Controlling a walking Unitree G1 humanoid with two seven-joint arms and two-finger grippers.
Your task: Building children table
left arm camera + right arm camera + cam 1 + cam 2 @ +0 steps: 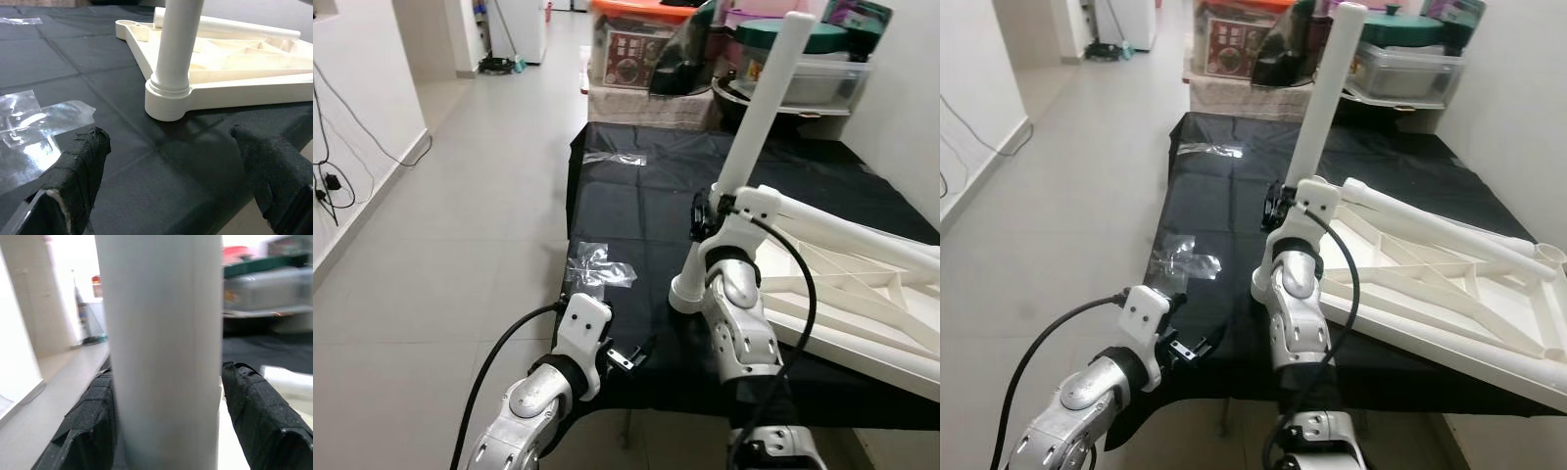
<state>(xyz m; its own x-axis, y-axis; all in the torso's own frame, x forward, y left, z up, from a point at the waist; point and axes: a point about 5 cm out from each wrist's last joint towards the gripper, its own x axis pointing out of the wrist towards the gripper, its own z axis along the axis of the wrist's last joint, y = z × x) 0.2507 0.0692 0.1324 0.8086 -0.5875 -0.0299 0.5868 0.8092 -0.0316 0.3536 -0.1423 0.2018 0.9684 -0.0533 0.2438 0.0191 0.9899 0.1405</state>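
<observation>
A counter draped in black cloth is seen ahead, with grey tiled floor at 9 o'clock. A white plastic tabletop lies upside down on the cloth at 3 o'clock, ribbed underside up, one loose leg lying across it. A second white leg is stood in the corner socket nearest the robot, tilted slightly toward 1 o'clock. Storage boxes and lidded tubs are stacked at 12 o'clock beyond the counter. Clear tape patches are stuck to the cloth near the counter's 9 o'clock edge. The right hand is closed around the upright leg, padded fingers pressed against both sides. The left hand is held wide open, holding nothing, low at the counter's near edge, just short of the socket.
</observation>
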